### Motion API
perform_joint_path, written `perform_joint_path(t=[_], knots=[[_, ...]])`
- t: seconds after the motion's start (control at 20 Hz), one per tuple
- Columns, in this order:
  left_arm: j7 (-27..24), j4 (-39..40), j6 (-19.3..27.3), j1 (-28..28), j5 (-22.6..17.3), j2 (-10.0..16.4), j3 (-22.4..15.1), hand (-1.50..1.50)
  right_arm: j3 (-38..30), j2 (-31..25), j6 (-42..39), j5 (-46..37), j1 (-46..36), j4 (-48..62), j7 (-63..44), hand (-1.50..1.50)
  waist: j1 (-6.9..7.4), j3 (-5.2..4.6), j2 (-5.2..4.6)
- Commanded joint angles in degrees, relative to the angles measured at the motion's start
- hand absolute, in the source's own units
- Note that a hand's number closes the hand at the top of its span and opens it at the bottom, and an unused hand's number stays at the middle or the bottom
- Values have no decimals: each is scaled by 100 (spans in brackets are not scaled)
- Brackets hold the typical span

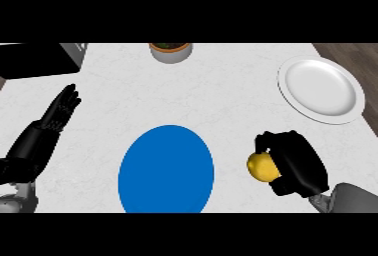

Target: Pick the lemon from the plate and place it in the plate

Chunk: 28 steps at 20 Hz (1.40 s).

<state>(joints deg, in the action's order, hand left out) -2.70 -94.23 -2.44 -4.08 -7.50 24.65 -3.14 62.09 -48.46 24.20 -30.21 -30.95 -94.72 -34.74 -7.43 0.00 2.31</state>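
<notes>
The lemon (261,167) is held in the right robot hand (299,167), whose fingers and thumb are curled round it from the right side. Only the lemon's left half is shown, and it bulges toward the blue plate (166,170). Whether it is lifted off the table (221,95) or resting on it cannot be told. The lemon is found near the table's near edge, right of the middle, just beside the blue plate's right rim and outside it. Its long axis is judged to run roughly from the near edge toward the far edge.

The white plate (321,90) lies by the far right corner, up and slightly right of the lemon and well apart from it. It is taken as the probable target, since the lemon is already off the blue one. A carry away from the near edge toward that corner is therefore called for, and the right arm is plainly the nearer one.

The left robot hand (60,111) is seen resting near the left edge with straight fingers and nothing in it. A potted plant (171,51) is set at the far edge, and a black appliance (37,60) at the far left corner.
</notes>
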Motion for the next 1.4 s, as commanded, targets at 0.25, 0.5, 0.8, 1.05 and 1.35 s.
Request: perform_joint_path(t=[0.25,0.5,0.8,1.05,1.35], knots=[[33,-167,-39,-233,169,-130,-186,0,-1211,-2453,1318,-319,1349,-2090,-771,150,369,-3,-160],[-104,39,-147,-396,344,-407,-403,0,-1802,-2587,1906,39,2067,-1588,-339,150,618,2,-221],[360,-249,-380,-603,162,-245,-132,0,-2558,-2222,1950,1277,2186,-467,1164,150,737,7,-236],[52,-15,-389,-552,318,-473,-253,0,-3138,-1398,1959,1953,2019,917,2434,150,779,10,-252],[-30,-48,-435,-444,469,-560,-273,0,-3774,-552,1320,2115,1212,3052,3827,150,852,9,-261]])
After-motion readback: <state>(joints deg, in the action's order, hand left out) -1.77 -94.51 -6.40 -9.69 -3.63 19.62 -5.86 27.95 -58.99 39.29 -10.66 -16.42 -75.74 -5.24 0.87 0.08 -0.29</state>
